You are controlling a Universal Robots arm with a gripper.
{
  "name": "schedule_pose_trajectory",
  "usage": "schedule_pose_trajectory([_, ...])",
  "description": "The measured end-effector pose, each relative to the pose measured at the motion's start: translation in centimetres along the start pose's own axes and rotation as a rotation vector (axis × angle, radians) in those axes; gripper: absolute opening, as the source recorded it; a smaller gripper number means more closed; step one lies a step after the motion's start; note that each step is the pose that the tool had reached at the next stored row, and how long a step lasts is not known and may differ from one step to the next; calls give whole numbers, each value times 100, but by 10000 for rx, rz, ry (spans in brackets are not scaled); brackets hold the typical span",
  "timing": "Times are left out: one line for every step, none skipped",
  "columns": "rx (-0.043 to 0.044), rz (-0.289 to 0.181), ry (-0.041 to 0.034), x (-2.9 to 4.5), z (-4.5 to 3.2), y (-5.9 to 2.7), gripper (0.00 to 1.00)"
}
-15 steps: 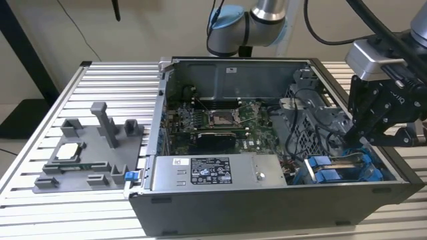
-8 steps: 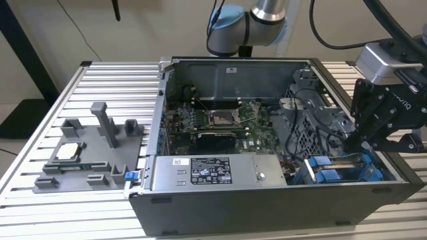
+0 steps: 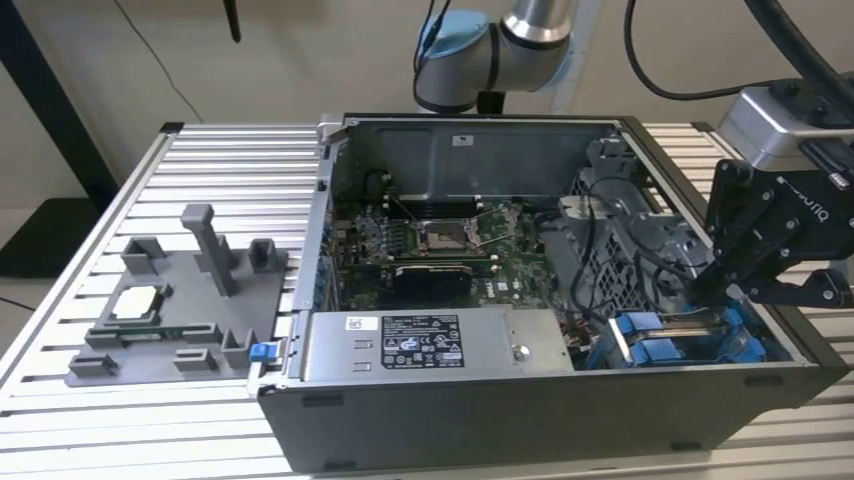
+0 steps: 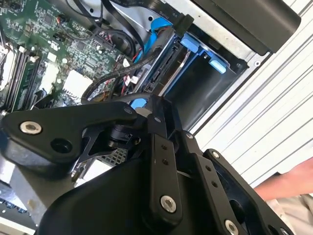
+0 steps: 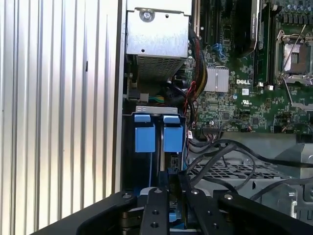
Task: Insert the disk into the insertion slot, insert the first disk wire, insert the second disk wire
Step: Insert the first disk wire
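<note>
Slatted aluminium table (image 3: 200, 150) under everything, with the open PC case (image 3: 534, 430) lying on its side so I get a straight drop into the guts. From my seat the gripper (image 5: 172, 188) is down inside a corner of the case. Its fingers are drawn in to a narrow gap and, as far as I can judge, pinched on the end of a black disk wire. Disk stands on edge, already sitting in the insertion slot (image 5: 155, 110). I'd guess it's seated that way so it lines up with the bay's walls. Two blue tabs (image 5: 144, 133) sit just beyond the fingers at the slot's far end. Loose black cables (image 5: 220, 152) are draped right beside the hand, one of them running into its grip. Grey plastic fixture (image 3: 187, 310) is well away from the hand, outside the case.
</note>
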State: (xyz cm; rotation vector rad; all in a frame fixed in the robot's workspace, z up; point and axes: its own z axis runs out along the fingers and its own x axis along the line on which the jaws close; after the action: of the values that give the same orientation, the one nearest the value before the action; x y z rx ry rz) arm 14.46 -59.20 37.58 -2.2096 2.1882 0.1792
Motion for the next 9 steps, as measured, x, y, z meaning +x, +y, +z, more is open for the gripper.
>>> schedule_pose_trajectory([0, 0, -1, 0, 0, 0, 0])
schedule_pose_trajectory([0, 0, -1, 0, 0, 0, 0])
schedule_pose_trajectory([0, 0, -2, 0, 0, 0, 0])
schedule_pose_trajectory([0, 0, -2, 0, 0, 0, 0])
schedule_pose_trajectory([0, 0, -4, 0, 0, 0, 0])
schedule_pose_trajectory([0, 0, -4, 0, 0, 0, 0])
schedule_pose_trajectory([0, 0, -4, 1, 0, 0, 0])
schedule_pose_trajectory([0, 0, -4, 3, 0, 0, 0])
schedule_pose_trajectory([-3, 0, -4, 6, 0, 0, 0])
